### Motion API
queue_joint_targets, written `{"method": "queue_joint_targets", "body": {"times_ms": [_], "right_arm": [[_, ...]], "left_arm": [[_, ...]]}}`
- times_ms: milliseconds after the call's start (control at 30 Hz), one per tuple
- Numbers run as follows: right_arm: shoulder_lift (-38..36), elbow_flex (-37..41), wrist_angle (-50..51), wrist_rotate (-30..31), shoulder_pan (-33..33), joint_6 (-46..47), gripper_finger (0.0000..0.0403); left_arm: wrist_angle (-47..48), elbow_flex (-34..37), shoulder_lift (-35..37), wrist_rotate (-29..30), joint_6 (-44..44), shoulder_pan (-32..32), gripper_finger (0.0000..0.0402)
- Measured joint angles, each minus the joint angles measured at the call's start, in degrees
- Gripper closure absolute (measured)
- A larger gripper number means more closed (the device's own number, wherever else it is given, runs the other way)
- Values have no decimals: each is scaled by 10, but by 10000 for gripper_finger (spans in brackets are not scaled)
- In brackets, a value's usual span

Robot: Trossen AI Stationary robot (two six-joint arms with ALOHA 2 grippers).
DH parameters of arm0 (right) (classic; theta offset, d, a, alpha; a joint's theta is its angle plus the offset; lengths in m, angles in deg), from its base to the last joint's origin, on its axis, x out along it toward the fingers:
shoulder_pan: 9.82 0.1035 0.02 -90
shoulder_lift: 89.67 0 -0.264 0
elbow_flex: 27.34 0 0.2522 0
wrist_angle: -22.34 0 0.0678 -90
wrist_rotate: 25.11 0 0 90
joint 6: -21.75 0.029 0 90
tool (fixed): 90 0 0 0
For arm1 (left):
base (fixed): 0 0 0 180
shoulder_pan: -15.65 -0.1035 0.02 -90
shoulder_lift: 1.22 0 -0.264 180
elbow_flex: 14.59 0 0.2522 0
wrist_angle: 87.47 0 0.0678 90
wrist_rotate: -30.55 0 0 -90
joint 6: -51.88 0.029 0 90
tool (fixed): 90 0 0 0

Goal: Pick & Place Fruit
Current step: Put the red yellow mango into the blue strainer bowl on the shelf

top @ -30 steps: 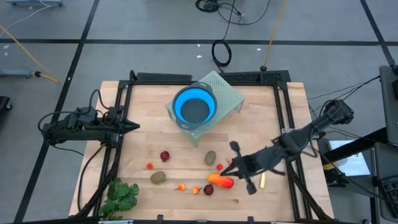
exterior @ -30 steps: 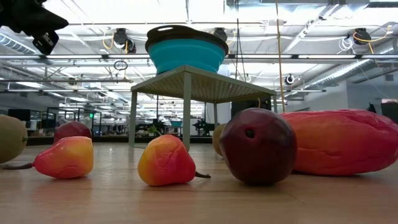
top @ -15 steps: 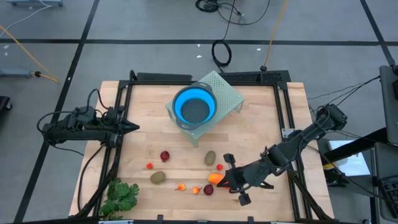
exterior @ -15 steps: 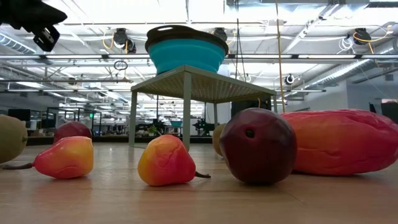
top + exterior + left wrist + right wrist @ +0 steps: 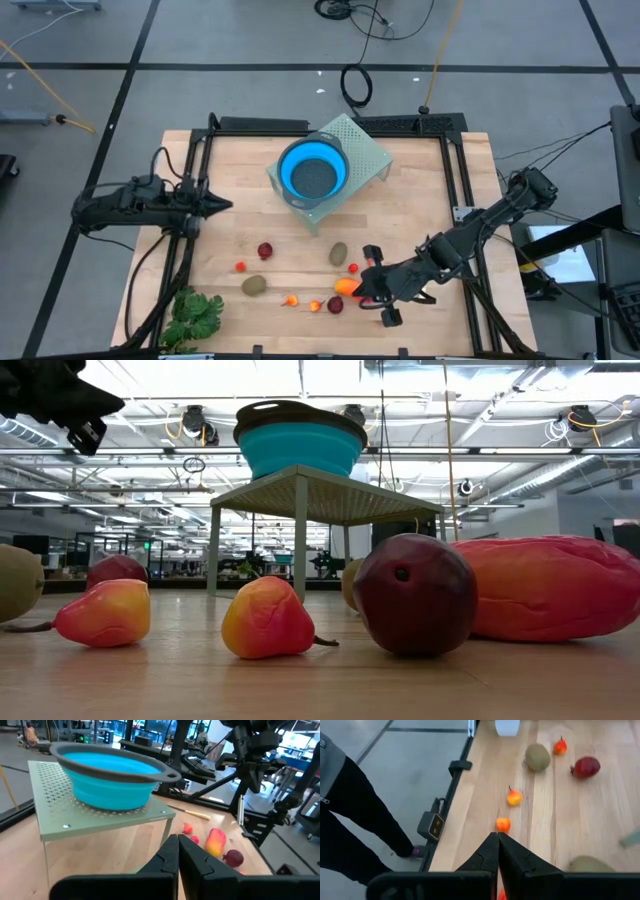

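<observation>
The fruit lies loose on the wooden table's near half. There is a long orange-red piece [image 5: 346,287], two brown-green ovals [image 5: 338,253] [image 5: 254,285], two dark red balls [image 5: 265,250] [image 5: 335,304] and small orange and red ones [image 5: 291,299]. My right gripper [image 5: 360,285] [image 5: 497,840] is shut and slants down high over the long piece's right end. In the low view the long piece [image 5: 550,585] shows nothing on it. My left gripper [image 5: 228,206] [image 5: 178,845] is shut and level at the table's left side, clear of the fruit.
A blue bowl [image 5: 313,172] sits on a green perforated stand [image 5: 358,140] at the far middle. A green leafy bunch [image 5: 195,315] lies at the near left corner. A slim knife [image 5: 192,812] lies on the table's right part. A person's leg [image 5: 350,820] stands beside the table.
My right gripper has sunk and gone toward the table's near edge, over the long orange-red piece's right end, rolling its wrist as it went. It stays shut. My left gripper has edged a little toward the table's right. No fruit has moved.
</observation>
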Motion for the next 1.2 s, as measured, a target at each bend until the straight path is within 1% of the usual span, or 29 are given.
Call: {"method": "queue_joint_targets", "body": {"times_ms": [133, 267, 367, 467, 700, 833, 967, 1067, 1200], "right_arm": [[0, 0, 7, 1, -4, 8, 403], [0, 0, 9, 1, -5, 10, 403], [0, 0, 24, 0, -7, 31, 403], [0, 0, 37, 0, -11, 57, 403], [0, 0, 36, 0, -12, 58, 403], [0, 0, 35, 0, -15, 58, 403], [0, 0, 33, 0, -19, 58, 403], [0, 0, 34, -1, -23, 58, 403], [0, 0, 34, -2, -27, 58, 403]], "left_arm": [[-15, 20, 0, 0, -7, 0, 393], [-16, 34, 0, -5, -11, 0, 400], [-31, 43, 0, -5, -11, 0, 395], [-41, 45, 0, -9, -7, 0, 391], [-44, 45, 2, -39, 8, 0, 399], [-46, 45, 10, -40, 14, 1, 393], [-39, 49, 10, -39, 14, 13, 399], [-59, 68, 10, -33, 12, 30, 397], [-117, 109, 10, -15, 0, 55, 397]]}}
